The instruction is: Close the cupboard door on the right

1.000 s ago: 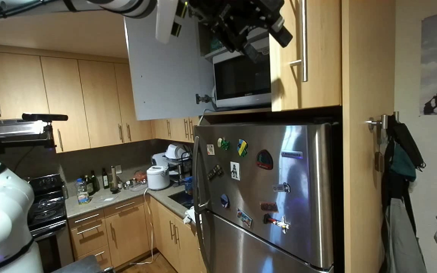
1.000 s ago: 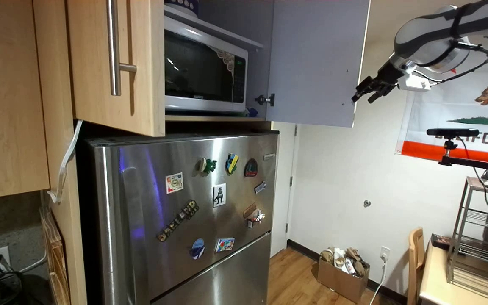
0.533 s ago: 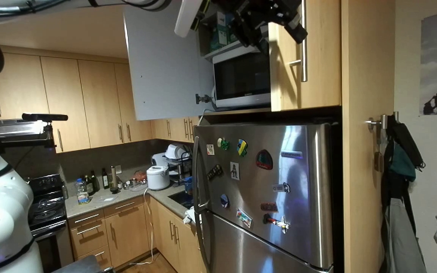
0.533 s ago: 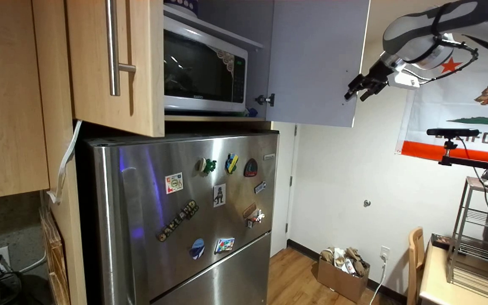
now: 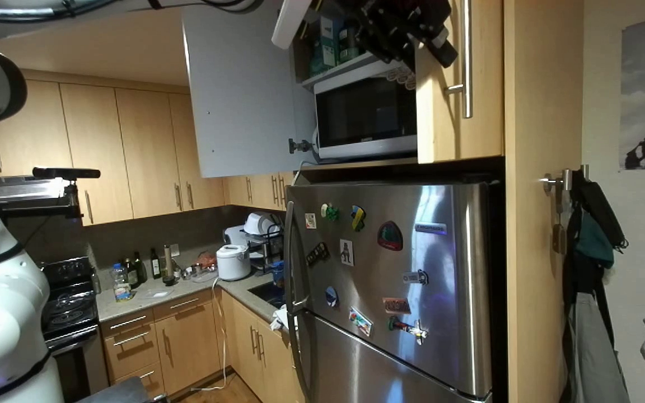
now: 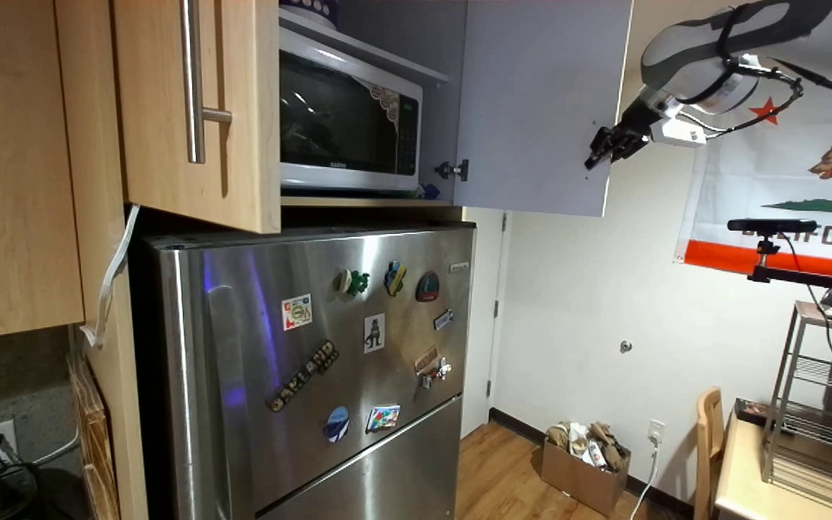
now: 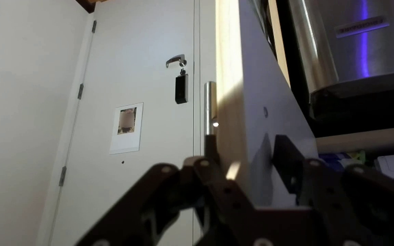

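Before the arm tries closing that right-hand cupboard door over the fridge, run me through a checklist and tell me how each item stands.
1. Right cupboard door open and needing closing: ok, it stands open.
2. Gripper out of the closing gap: not ok; its fingers straddle the door's free edge, one on the inner side.
3. Handle free of the gripper: ok; the gripper is at the door's edge, not on the handle.
4. Microwave clear of the swing: cannot tell; it sits inside, but depth is hard to judge.
5. Fridge top below the door's lower edge: ok in both exterior views.
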You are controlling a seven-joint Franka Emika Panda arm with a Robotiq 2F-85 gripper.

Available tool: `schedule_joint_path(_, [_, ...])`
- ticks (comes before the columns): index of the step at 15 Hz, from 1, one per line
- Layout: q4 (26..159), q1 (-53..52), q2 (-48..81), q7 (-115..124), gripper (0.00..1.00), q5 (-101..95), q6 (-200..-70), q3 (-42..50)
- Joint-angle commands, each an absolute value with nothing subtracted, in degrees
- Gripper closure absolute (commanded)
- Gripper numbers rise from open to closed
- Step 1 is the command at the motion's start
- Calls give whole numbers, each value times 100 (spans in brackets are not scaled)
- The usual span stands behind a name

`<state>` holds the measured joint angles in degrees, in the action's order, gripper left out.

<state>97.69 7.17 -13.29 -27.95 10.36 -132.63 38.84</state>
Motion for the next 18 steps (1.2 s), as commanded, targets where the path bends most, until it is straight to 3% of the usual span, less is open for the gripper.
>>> schedule_joint_path(1, [9560,907,-1148,-2865,49,1149,-13191,3781])
schedule_joint_path(2, [9553,926,-1141,-2821,31,1128,-13171,3763])
schedule_joint_path(6, [9578,1019,-1131,-2715,2,1098,-13193,3702])
schedule_joint_path(8, [9636,1062,-1157,-2663,39,1071,-13255,3633])
schedule_joint_path(10, [9694,1102,-1179,-2630,49,1029,-13309,3556])
schedule_joint_path(13, [9711,1186,-1168,-2528,72,971,-13319,3418])
schedule_joint_path(16, [9749,1264,-1213,-2511,65,945,-13269,3298])
schedule_joint_path(18, [9779,1299,-1249,-2504,65,940,-13254,3242])
